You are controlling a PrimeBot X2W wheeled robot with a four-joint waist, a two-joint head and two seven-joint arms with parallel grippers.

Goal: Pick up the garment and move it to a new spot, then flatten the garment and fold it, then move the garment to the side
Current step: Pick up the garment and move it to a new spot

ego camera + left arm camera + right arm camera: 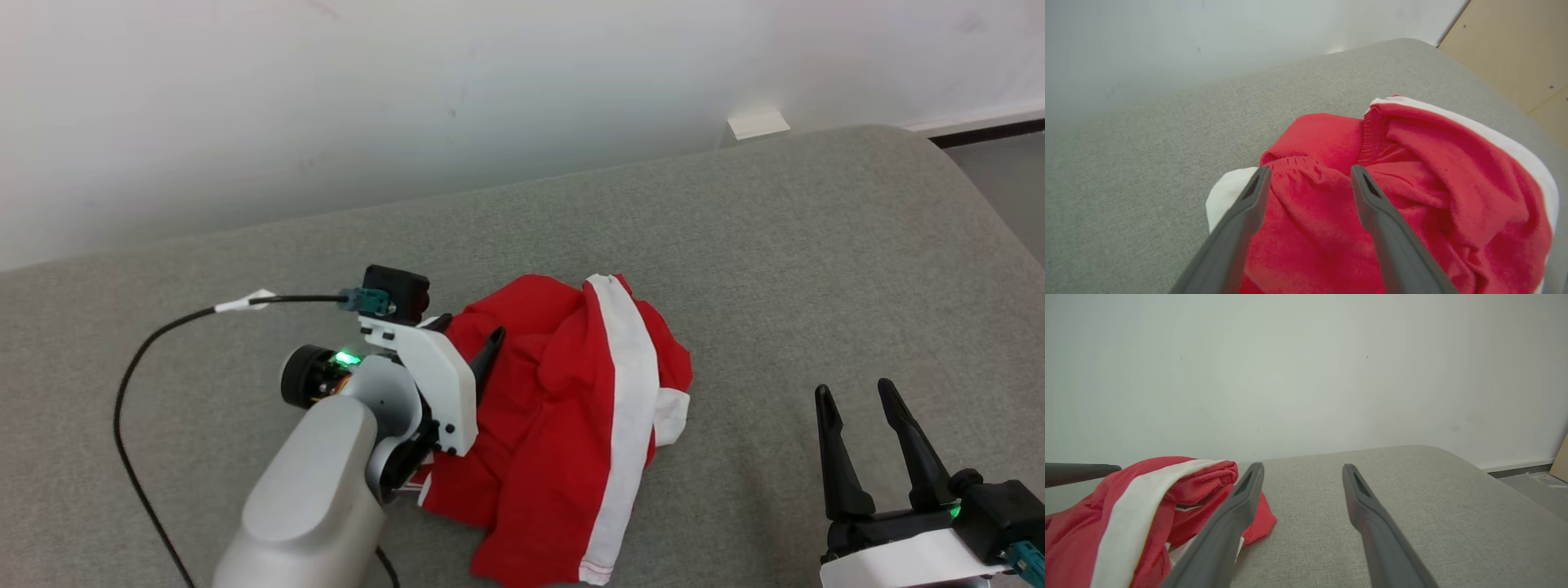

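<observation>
Garment [563, 425]: red with one white stripe [633, 392], crumpled in a heap mid-bench, toward the near edge. Probably shorts. The left wrist view shows a gathered elastic band [1294, 161], but the heap hides the rest. It lies on a grey fabric-covered bench [775, 245]. Nothing is flattened or folded yet, so you're likely at the first pick.

Left gripper [1310, 173]: jaws wide apart and empty, poised over the heap's left side, with the tips straddling the gathered band. I can't tell whether the tips touch cloth.

Right gripper [855, 390]: jaws spread and empty, low on your right, well apart from the garment with bare bench between.

What the move turns on: the heap's long axis runs far to near along the stripe. Your left arm meets it crosswise from the left and is much the nearer. Cloth sits directly under and ahead of those jaws, so a short drop and close should take the band. The right arm would have to cross leftward to reach the stripe-side edge.

Watch the black cable [131, 367] trailing from the left wrist across the bench.
</observation>
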